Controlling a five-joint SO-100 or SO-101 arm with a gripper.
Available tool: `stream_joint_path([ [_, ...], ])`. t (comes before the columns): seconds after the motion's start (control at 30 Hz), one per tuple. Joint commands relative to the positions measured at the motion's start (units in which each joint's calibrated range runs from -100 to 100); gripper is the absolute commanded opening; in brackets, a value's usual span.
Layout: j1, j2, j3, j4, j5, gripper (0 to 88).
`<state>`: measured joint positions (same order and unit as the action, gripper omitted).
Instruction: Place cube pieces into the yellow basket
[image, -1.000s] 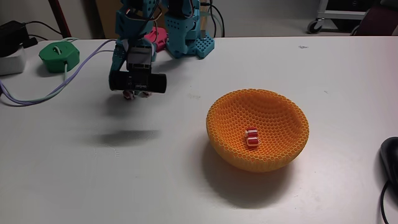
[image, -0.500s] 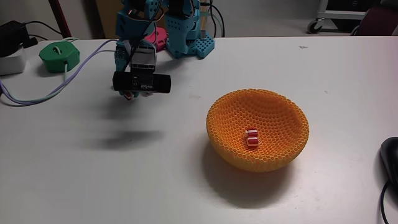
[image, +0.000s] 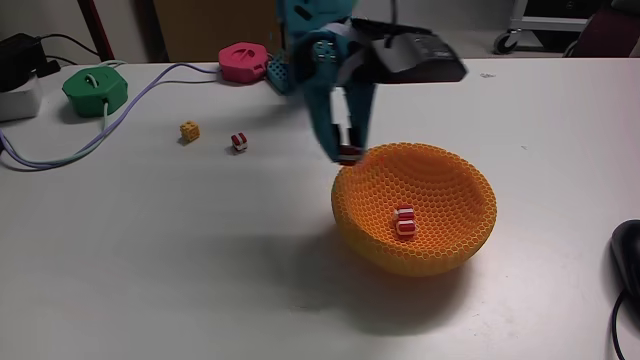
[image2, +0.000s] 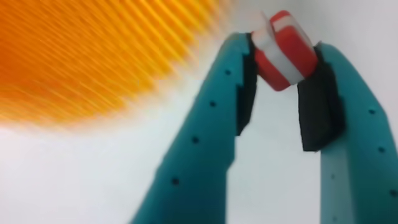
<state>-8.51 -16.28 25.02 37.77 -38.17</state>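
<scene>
Red-and-white striped cube (image2: 285, 51) pinched between the teal fingers (image2: 202, 137), tilted in the wrist view, stripes running diagonally. In the fixed view the gripper (image: 346, 153) holds it just at the far-left rim of the yellow basket (image: 440, 255), fingers pointing down. Two more striped cubes lie inside the basket. On the worktop (image: 160, 260) left of the arm: fourth striped cube (image: 239, 142), yellow cube (image: 189, 130) beside it. Green puck (image: 96, 90) and pink puck (image: 241, 62) far left. No readable writing.
</scene>
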Motion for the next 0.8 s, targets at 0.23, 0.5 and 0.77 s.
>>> stream_joint_path([
  [0.23, -11.81, -1.81, 15.76, -28.04, -3.17, 37.9],
  [0.5, 11.68, -16.77, 6.32, 15.92, 3.47, 36.4],
  [0.77, 36.0, -25.48, 27.79, 22.26, 6.2, 31.8],
])
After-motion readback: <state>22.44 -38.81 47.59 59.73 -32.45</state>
